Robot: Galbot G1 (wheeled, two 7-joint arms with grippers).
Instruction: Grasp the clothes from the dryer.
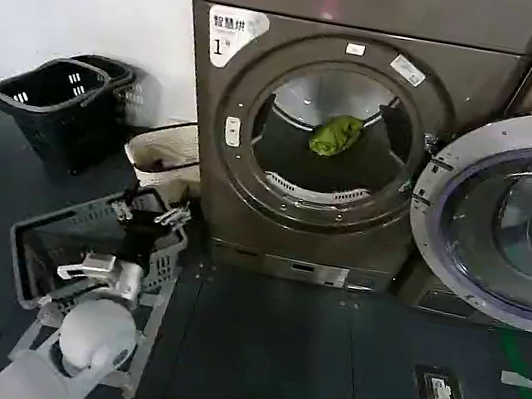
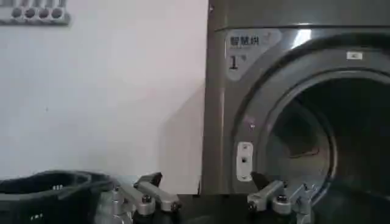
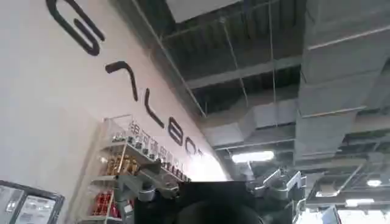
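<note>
My left hand (image 1: 150,213) hangs open and empty low over the grey basket (image 1: 46,246) left of the dryer (image 1: 339,120), while the clothes (image 1: 336,135) lie well apart, farther off to the right inside the drum's round mouth.

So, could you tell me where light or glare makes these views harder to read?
Head view: the clothes are well lit inside the dryer. Left wrist view: the drum interior is dark. Right wrist view: bright ceiling lights glare behind the right gripper.
</note>
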